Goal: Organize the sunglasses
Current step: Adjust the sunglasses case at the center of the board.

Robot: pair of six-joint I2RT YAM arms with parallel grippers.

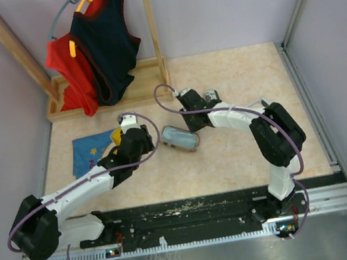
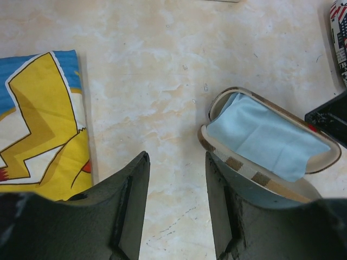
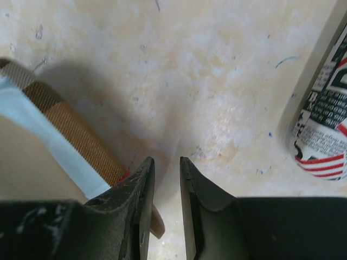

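Marbled tabletop (image 1: 231, 160) is shown with sunglasses on the right, partly hidden behind the right arm; light and brittle, they are best taken at the bridge, left gripper (image 2: 176, 160) spread empty, right gripper (image 3: 165, 162) narrowly parted.

You have the open plaid case (image 1: 180, 138) mid-table (image 1: 244, 158), a light-blue cloth (image 2: 260, 138) lying inside it. Left of that case, well apart, lies a blue cartoon-print cloth (image 1: 92, 151). Near the case's far right sits a flag-print case (image 3: 322, 124). Far behind it stands a wooden rack (image 1: 122, 78) with red and navy tops.
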